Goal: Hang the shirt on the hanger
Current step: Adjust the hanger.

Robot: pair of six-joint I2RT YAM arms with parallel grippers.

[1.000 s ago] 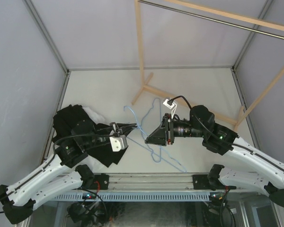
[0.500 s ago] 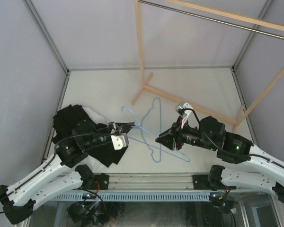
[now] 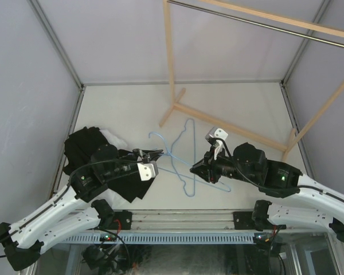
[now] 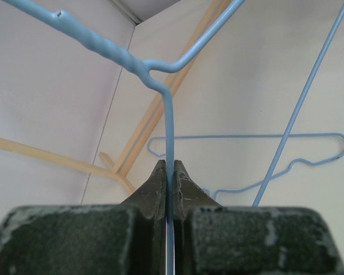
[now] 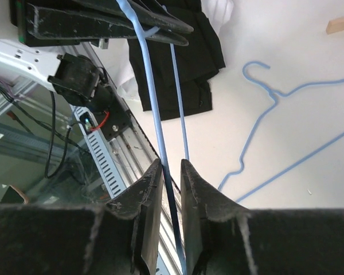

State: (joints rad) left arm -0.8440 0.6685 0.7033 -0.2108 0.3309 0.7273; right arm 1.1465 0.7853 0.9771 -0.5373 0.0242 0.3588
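The white shirt [image 3: 110, 136] shows only as a small patch at the table's left, mostly under a black garment [image 3: 83, 149]; a bit of it also shows in the right wrist view [image 5: 221, 8]. My left gripper [image 3: 156, 153] is shut on the wire of a blue hanger [image 4: 169, 114], held above the table. The same hanger [image 3: 180, 162] runs to my right gripper [image 3: 196, 169]. There its wire [image 5: 149, 74] passes between the slightly parted jaws and touches one finger. A second blue hanger [image 3: 191, 149] lies flat on the table beneath.
A wooden garment rack [image 3: 171, 69] stands at the back, its feet [image 3: 178, 106] on the table and a metal rail [image 3: 264, 23] overhead. White walls close in the table on three sides. The black garment [image 5: 183, 51] lies by the left arm.
My right arm drew back to the right, then came left again to the hanger wire. The held hanger's far end swung up the table. My left gripper stayed put.
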